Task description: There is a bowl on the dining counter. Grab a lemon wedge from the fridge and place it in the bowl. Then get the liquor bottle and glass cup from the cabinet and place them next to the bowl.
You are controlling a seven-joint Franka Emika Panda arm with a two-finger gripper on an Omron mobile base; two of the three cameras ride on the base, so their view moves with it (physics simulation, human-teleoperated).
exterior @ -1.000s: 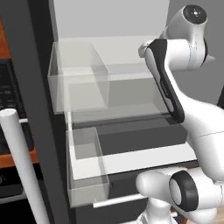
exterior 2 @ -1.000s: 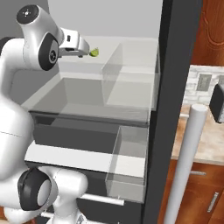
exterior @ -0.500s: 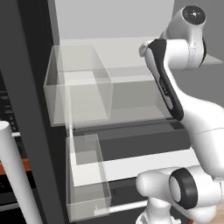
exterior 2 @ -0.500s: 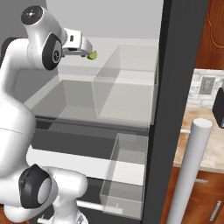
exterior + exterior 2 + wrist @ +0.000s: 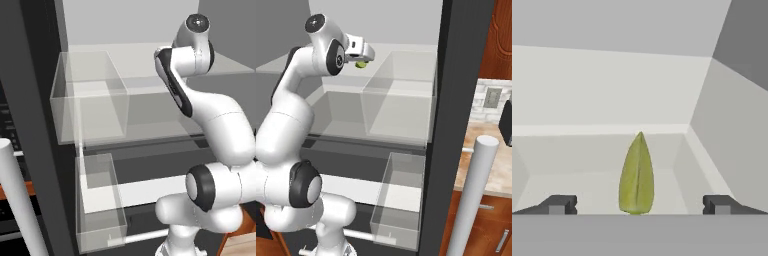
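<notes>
While the fridge (image 5: 456,100) stood open, with its pale bar handle (image 5: 472,200) in the foreground of the right base view, the white arm (image 5: 291,125) reached in over the upper shelf (image 5: 135,60), above the clear bins (image 5: 90,100) stacked at the door side. The gripper (image 5: 362,54) was spread wide at shelf height, its two dark fingertips (image 5: 559,204) well apart in the hand view. Between them, centred and touching neither tip, stood the yellow-green lemon wedge (image 5: 637,175), upright and pointed on the pale shelf floor; in the right base view it showed just below the gripper's front.
</notes>
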